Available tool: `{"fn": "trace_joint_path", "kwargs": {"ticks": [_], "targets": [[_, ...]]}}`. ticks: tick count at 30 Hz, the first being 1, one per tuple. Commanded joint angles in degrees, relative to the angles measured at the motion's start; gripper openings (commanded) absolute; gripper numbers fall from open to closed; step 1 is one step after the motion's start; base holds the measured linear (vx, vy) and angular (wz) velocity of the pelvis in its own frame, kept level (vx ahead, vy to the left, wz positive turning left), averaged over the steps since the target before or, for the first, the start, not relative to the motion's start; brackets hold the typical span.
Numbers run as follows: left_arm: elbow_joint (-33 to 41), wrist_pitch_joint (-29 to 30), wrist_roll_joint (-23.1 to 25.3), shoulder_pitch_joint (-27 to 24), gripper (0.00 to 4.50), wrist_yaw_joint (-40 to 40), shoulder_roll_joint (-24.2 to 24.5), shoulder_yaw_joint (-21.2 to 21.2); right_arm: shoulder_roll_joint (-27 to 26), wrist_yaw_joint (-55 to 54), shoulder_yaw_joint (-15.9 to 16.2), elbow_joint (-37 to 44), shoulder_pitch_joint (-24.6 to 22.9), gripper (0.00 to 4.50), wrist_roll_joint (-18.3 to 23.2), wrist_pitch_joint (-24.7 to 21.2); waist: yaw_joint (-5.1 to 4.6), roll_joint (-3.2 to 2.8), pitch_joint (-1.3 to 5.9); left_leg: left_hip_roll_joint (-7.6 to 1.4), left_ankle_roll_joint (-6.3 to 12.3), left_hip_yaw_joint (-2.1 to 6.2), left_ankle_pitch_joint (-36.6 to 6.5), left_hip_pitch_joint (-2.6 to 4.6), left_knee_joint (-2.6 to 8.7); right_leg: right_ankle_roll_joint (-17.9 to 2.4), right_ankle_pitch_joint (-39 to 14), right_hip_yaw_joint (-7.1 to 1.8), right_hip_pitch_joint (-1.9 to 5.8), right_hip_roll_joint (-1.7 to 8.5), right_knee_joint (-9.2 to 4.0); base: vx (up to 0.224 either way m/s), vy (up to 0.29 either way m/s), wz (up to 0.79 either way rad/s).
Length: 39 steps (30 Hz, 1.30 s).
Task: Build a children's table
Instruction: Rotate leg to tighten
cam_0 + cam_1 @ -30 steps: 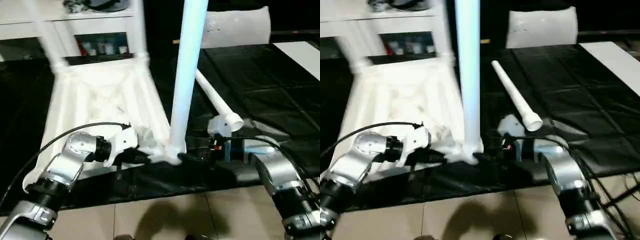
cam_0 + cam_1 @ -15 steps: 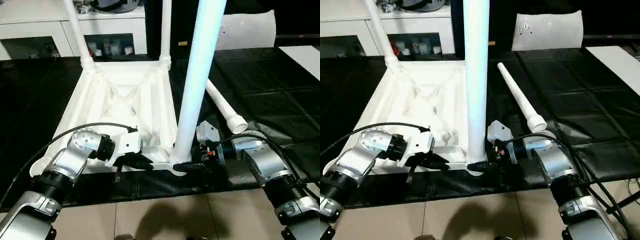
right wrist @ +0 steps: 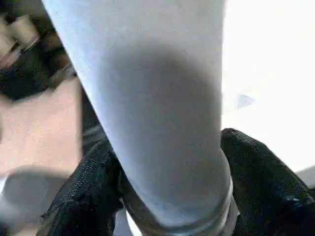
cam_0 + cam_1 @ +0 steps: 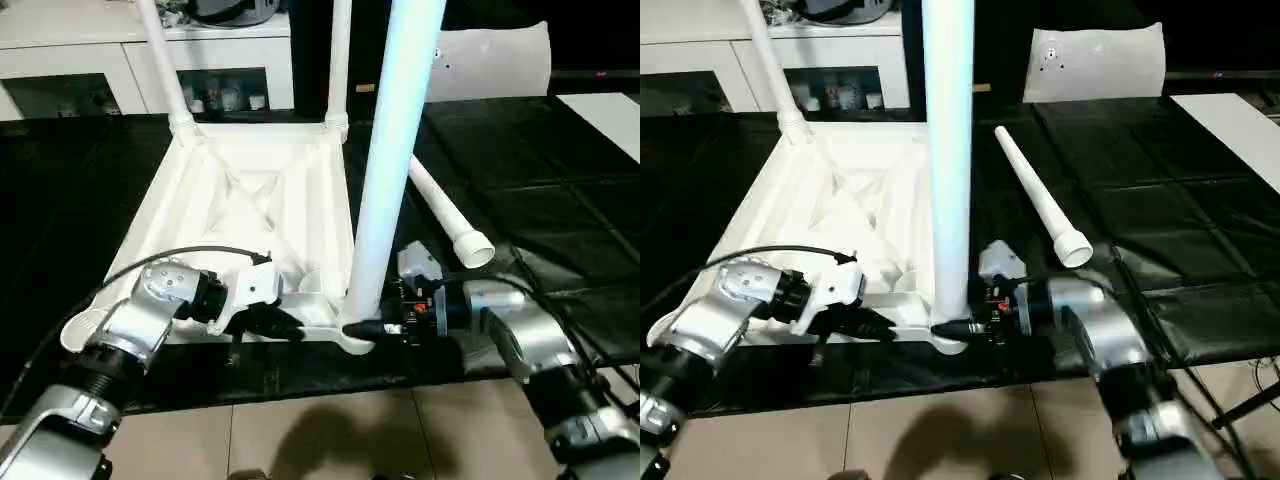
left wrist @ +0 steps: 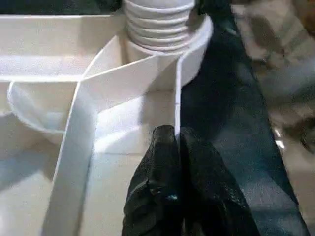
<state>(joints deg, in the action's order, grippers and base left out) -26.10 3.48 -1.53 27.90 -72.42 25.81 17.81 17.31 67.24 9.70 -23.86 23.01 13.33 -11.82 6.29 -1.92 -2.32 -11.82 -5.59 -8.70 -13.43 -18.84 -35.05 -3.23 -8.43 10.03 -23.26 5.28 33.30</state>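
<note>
The white tabletop point(image 4: 260, 200) lies upside down, ribs up, on the black-covered table. Two legs point(image 4: 165, 60) point(image 4: 338, 60) stand in its far corner sockets. A third, tall leg point(image 4: 395, 150) stands upright in the near right socket point(image 4: 352, 338). My right gripper point(image 4: 368, 328) holds this leg just above the socket, one black finger point(image 3: 93, 172) on each side of it. My left gripper point(image 4: 290, 328) is shut on the tabletop's thin near wall point(image 5: 177, 98), close to that socket. A loose leg point(image 4: 1035, 195) lies on the cloth to the right.
A white cabinet point(image 4: 100, 50) stands behind the table. A flat white sheet with a round mark point(image 4: 490, 60) leans at the back right, and a white panel point(image 4: 610, 110) lies at the right edge. The table's front edge point(image 4: 300, 385) meets the tiled floor point(image 4: 300, 440) just below my arms.
My right gripper's fingers have drawn in around the base of the near upright leg. The left gripper keeps its hold on the tabletop. The camera has shifted.
</note>
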Motion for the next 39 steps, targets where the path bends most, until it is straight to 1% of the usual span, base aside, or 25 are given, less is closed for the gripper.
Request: {"fn": "trace_joint_path", "kwargs": {"ticks": [1,3,5,6,7,8,9,11,12,13,15,16,17,18,19,21,22,24,26,29,30,31,32,34,39], "targets": [[2.03,3.26,-0.95,0.31,0.0,6.63,-3.65,-0.5,-4.32,-3.71,2.58,1.62,-0.4,2.73,1.15,-1.51,-0.6,0.58,3.3,-0.95,2.84,-0.56,-7.07,-0.56,4.07,-0.38,-28.4,-3.37,3.63,3.84,-5.72,0.0,0.0,0.0],[2.98,5.17,-1.02,0.06,0.0,8.82,-4.72,-1.13,-6.04,-7.46,2.02,1.02,-0.58,2.72,0.38,-2.26,-1.32,0.25,3.07,-0.58,2.4,-0.45,-8.99,-0.33,4.03,1.76,-32.36,-2.58,3.59,3.64,-6.62,0.0,0.0,0.0],[4.72,9.93,-0.36,0.1,0.0,15.31,-7.94,-2.68,-10.14,-16.59,0.44,-0.67,-0.08,2.72,-1.65,-4.51,-2.85,0.43,2.87,-0.35,1.51,-0.29,-11.17,-0.18,3.75,3.8,-34.77,-1.57,3.49,3.33,-7.46,0.0,0.0,0.0],[5.23,12.37,-0.34,0.48,0.0,18.9,-9.98,-3.76,-12.17,-21.36,-0.48,-1.89,0.72,2.72,-2.41,-6.19,-3.2,-0.03,2.8,-0.33,1.46,-0.15,-12.03,-0.08,3.7,4.16,-35.3,-1.16,3.46,3.32,-7.77,0.0,0.0,0.0],[5.8,14.23,-0.28,0.68,0.0,21.24,-11.39,-4.56,-13.53,-24.56,-1.16,-2.32,1.13,2.72,-2.93,-7.59,-4.83,-0.04,2.88,-0.46,1.37,0.22,-14.2,-0.12,3.52,5.14,-35.21,-0.12,3.9,3.15,-8.38,0.0,0.0,0.0],[6.27,16.17,-0.12,1.18,0.0,24.85,-13.54,-5.66,-15.14,-27.96,-1.49,-3.33,2.1,2.72,-3.81,-7.96,-5.26,-0.61,2.93,-0.66,1.48,0.37,-15.07,0.11,3.63,4.96,-34.6,0.11,4.0,3.19,-8.53,0.0,0.0,0.0],[6.61,17.17,-0.02,1.41,0.0,26.68,-14.57,-6.16,-15.96,-29.78,-1.64,-3.81,2.58,2.72,-4.29,-8.01,-6.32,-1.02,2.73,-1.7,1.93,0.94,-17.72,0.09,4.11,4.47,-32.74,0.58,4.43,3.32,-8.69,0.0,0.0,0.0],[6.79,19.11,0.82,2.34,0.0,32.25,-17.59,-7.22,-19.09,-36.83,-3.38,-7.08,5.14,2.72,-4.58,-9.15,-7.68,-1.21,2.9,-2.52,2.05,1.58,-20.3,-0.57,4.72,3.77,-29.16,0.24,5.26,3.66,-7.65,0.0,0.0,0.0],[6.0,19.65,1.75,3.47,0.0,36.84,-20.13,-7.82,-22.08,-43.96,-5.44,-11.5,8.3,2.72,-4.58,-10.32,-8.4,-1.12,2.98,-2.21,1.78,1.63,-20.59,-0.46,4.69,2.98,-28.75,0.04,5.08,3.9,-7.59,0.0,0.0,0.0],[5.91,19.92,1.99,3.71,0.0,37.85,-20.72,-7.93,-22.83,-45.57,-6.03,-12.55,9.05,2.72,-4.74,-10.64,-8.92,-0.92,3.03,-1.25,1.7,1.31,-19.59,-0.28,4.15,2.57,-29.68,0.28,4.86,3.98,-8.06,0.0,0.0,0.0],[5.6,19.79,3.24,4.26,0.0,40.56,-21.91,-7.93,-24.56,-47.35,-7.36,-14.49,10.41,2.72,-4.3,-9.84,-9.35,-0.75,3.25,-0.43,2.46,0.84,-16.13,-0.31,3.79,1.15,-29.3,-0.09,4.53,4.19,-8.13,0.0,0.0,0.0],[5.89,19.84,3.9,4.44,0.0,41.37,-22.55,-7.65,-25.48,-48.55,-8.07,-15.32,11.0,2.72,-4.57,-8.77,-9.36,-0.68,3.34,-0.49,2.76,0.81,-14.73,-0.59,3.87,0.67,-28.31,-0.36,4.64,4.19,-7.92,0.0,0.0,0.0],[6.26,19.93,4.07,4.53,0.0,41.56,-22.96,-7.41,-26.07,-49.44,-8.53,-15.77,11.31,3.28,-5.04,-7.8,-9.12,-0.63,3.68,-0.72,3.33,0.91,-11.84,-0.85,4.03,-0.68,-25.03,-1.0,4.74,4.28,-7.24,0.0,0.0,0.0],[6.26,19.93,4.07,4.53,0.0,41.56,-22.96,-7.41,-26.07,-49.44,-8.53,-15.77,11.31,3.42,-5.04,-7.8,-9.09,-0.52,3.82,-0.75,3.71,0.88,-10.29,-1.08,4.06,-1.47,-23.17,-1.28,4.75,4.18,-6.83,0.0,0.0,0.0],[6.48,20.08,4.1,4.53,0.0,41.58,-23.07,-7.3,-26.32,-49.79,-8.81,-15.87,11.38,3.42,-5.23,-7.51,-8.76,-0.43,4.17,-0.93,5.15,0.88,-5.39,-1.6,3.89,-3.96,-17.58,-1.94,4.78,4.16,-5.45,0.0,0.0,0.0],[7.2,19.88,5.12,4.16,0.0,40.74,-21.81,-6.03,-26.74,-50.57,-9.64,-15.64,11.41,3.62,-5.25,-6.66,-8.73,-0.46,4.12,-0.98,5.76,0.86,-3.89,-1.9,3.82,-4.85,-16.32,-2.15,4.83,4.17,-5.0,0.0,0.0,0.0],[7.26,19.13,5.22,3.91,0.0,39.76,-20.86,-5.74,-26.37,-50.09,-9.63,-14.71,10.93,3.79,-5.31,-6.04,-8.59,-0.53,4.61,-0.93,6.8,0.89,-0.37,-2.24,3.51,-5.74,-12.14,-2.35,5.21,4.24,-4.16,0.0,0.0,0.0],[7.84,17.76,5.03,2.88,0.0,37.09,-18.61,-5.33,-24.73,-48.4,-9.15,-12.5,9.62,3.9,-5.54,-3.7,-8.35,-0.13,4.65,-0.76,8.22,0.72,2.4,-2.49,3.15,-6.73,-8.62,-2.55,4.91,4.09,-3.59,0.0,0.0,0.0],[8.37,16.71,4.6,1.88,0.0,34.68,-16.74,-5.32,-23.14,-46.27,-9.14,-9.65,7.98,4.1,-5.14,-3.06,-7.87,-0.36,4.53,-0.84,9.11,0.58,1.85,-2.43,3.15,-6.52,-9.39,-2.65,4.97,4.24,-3.55,0.0,0.0,0.0],[8.81,15.2,4.08,0.76,0.0,32.13,-14.74,-5.34,-21.05,-43.37,-9.38,-6.58,5.93,4.4,-4.6,-2.04,-7.61,0.0,4.32,-1.01,9.14,0.53,1.63,-2.37,3.21,-6.03,-10.83,-2.67,4.72,4.03,-3.68,0.0,0.0,0.0],[9.21,13.88,3.61,-0.26,0.0,28.95,-12.29,-5.15,-18.22,-40.35,-9.37,-3.09,3.76,4.4,-4.19,-1.72,-7.26,-0.13,4.2,-1.01,8.62,0.43,0.5,-2.13,3.24,-5.6,-12.75,-2.7,4.59,4.01,-3.87,0.0,0.0,0.0],[9.34,13.11,3.12,-1.05,0.0,26.22,-10.36,-5.08,-15.73,-37.84,-9.38,-0.44,2.09,4.46,-3.8,-1.7,-6.73,0.13,4.13,-1.15,8.37,0.4,-0.19,-2.12,3.28,-4.71,-13.87,-2.81,4.62,3.95,-3.91,0.0,0.0,0.0],[9.43,12.66,2.73,-1.6,0.0,24.35,-9.07,-5.04,-13.99,-36.12,-9.36,1.34,0.94,4.46,-3.53,-1.72,-6.3,-0.06,4.21,-1.3,8.2,0.33,0.17,-1.99,3.27,-4.75,-13.2,-3.02,4.36,3.92,-3.6,0.0,0.0,0.0],[9.0,10.27,2.74,-2.16,0.0,21.22,-7.02,-4.04,-11.1,-31.85,-8.39,2.89,-0.44,4.46,-3.47,-0.63,-5.73,-0.14,4.06,-1.46,7.97,0.19,0.16,-1.89,3.35,-5.23,-13.23,-3.03,4.06,3.8,-3.66,0.0,0.0,0.0],[8.18,5.41,1.31,-2.93,0.0,12.26,-2.65,-2.16,-3.6,-20.52,-5.68,4.24,-2.87,4.46,-4.81,3.77,-4.15,0.0,3.9,-1.47,6.6,0.0,-2.88,-1.56,3.56,-3.33,-17.34,-3.1,3.97,3.9,-4.24,0.0,0.0,0.0]]}}
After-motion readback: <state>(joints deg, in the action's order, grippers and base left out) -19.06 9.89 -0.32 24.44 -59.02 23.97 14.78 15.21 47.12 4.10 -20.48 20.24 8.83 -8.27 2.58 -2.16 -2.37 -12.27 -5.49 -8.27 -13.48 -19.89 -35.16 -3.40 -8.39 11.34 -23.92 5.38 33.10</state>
